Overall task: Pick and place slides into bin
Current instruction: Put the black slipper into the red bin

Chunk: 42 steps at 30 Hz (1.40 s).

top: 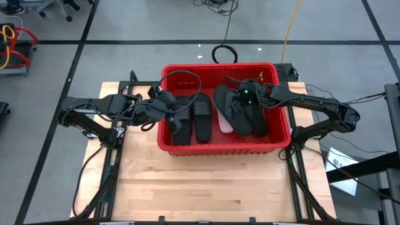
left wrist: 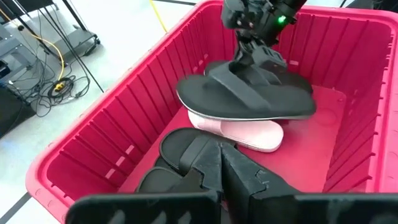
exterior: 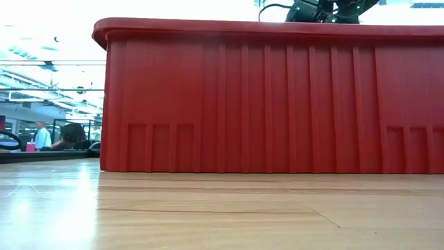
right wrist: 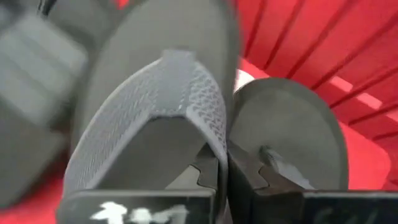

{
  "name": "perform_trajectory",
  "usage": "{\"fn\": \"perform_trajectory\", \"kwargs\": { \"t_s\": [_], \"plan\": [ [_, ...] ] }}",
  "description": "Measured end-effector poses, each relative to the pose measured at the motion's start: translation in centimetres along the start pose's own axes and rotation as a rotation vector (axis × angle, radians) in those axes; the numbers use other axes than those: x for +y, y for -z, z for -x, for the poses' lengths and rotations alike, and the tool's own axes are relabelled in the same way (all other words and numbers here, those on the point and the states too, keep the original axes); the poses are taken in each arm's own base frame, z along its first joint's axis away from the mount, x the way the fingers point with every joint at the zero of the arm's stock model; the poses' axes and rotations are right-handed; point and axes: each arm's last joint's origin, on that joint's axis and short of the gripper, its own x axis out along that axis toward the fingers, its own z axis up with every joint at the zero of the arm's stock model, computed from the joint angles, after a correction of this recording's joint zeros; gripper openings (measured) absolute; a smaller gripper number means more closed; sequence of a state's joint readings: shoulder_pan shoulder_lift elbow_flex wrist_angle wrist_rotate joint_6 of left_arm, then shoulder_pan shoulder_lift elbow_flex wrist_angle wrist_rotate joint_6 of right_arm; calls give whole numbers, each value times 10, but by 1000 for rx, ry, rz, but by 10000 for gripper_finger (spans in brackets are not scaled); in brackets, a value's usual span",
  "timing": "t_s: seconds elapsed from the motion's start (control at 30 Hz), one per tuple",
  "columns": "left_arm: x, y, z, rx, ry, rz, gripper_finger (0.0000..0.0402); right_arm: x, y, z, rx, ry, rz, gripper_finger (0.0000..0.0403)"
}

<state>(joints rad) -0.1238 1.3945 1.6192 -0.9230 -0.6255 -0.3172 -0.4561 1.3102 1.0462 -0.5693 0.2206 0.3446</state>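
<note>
- You see a gray floor [top: 156, 25] with dark lines [top: 187, 42] crossing it.
- A light wooden table [top: 206, 181] stands in the middle.
- A yellow cable [top: 290, 25] and a black cable loop [top: 224, 54] lie on the floor.
- Far off in the low view, a person [exterior: 43, 135] stands under bright ceiling lights [exterior: 35, 59].
</note>
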Motion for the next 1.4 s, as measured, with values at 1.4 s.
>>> {"fn": "perform_trajectory", "kwargs": {
  "t_s": [1.4],
  "plan": [
    [0, 0, 0, 0, 0, -64, 10, 28, 37, -10, -216, 205, -339, 43]
  ]
}}
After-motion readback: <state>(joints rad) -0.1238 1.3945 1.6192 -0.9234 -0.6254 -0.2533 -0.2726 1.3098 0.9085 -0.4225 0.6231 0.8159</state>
